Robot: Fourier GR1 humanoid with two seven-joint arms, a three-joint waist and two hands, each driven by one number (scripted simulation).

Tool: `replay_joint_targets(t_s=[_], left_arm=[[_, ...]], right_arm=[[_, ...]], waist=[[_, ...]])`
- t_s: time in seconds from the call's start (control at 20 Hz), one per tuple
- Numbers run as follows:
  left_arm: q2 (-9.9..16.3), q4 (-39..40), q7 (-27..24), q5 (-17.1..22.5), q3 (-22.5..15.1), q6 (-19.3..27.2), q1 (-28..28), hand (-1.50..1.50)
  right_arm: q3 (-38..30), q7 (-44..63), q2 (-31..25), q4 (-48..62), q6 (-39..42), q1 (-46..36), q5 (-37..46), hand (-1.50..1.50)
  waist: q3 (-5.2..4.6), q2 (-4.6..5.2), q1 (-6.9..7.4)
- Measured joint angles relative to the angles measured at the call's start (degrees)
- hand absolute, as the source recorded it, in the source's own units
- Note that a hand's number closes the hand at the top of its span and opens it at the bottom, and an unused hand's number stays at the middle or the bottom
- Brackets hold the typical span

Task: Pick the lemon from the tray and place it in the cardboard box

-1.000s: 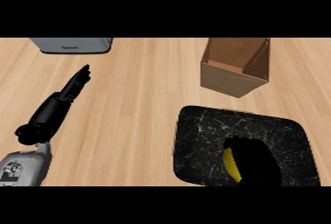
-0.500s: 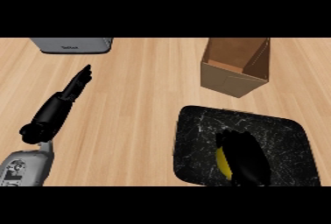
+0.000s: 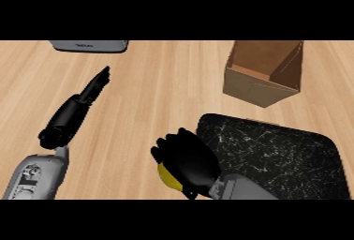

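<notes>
Right robot hand [image 3: 185, 159], clamped on lemon [image 3: 168, 176], shifted left off tray [image 3: 290, 150] over wood counter [image 3: 166, 84].

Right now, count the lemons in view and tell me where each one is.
1. The lemon is held in the right hand, left of the tray and above the counter; only a yellow sliver shows. The hand may hide more.

Wooden counter [image 3: 152, 93] — tray [image 3: 290, 154], cardboard box [image 3: 261, 75]
</notes>
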Motion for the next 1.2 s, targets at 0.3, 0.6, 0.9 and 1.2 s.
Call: replay_joint_targets(t_s=[0.3,0.6,0.9,1.2], left_arm=[[0.7,-0.9,-0.3,0.1,1.3,-0.2,2.1,0.00],[0.9,-1.7,0.8,0.7,2.1,-0.7,2.3,0.00],[0.7,-2.2,1.2,0.4,2.0,-0.8,2.3,0.00],[0.8,-2.6,1.9,0.7,2.6,-1.4,1.7,0.00]], right_arm=[[-4.8,-4.1,5.3,0.3,0.3,-8.3,-0.2,1.50],[-16.2,2.3,7.6,-2.6,-1.7,-10.9,-3.2,1.50],[-28.0,7.2,7.8,2.3,-4.3,-17.3,-5.2,1.50],[-39.6,4.3,3.6,13.3,-5.3,-25.1,-7.7,1.50]], waist=[[-0.03,-0.57,-1.79],[-0.03,-0.76,-2.59],[-0.04,-0.66,-2.48],[-0.05,-0.56,-2.20]])
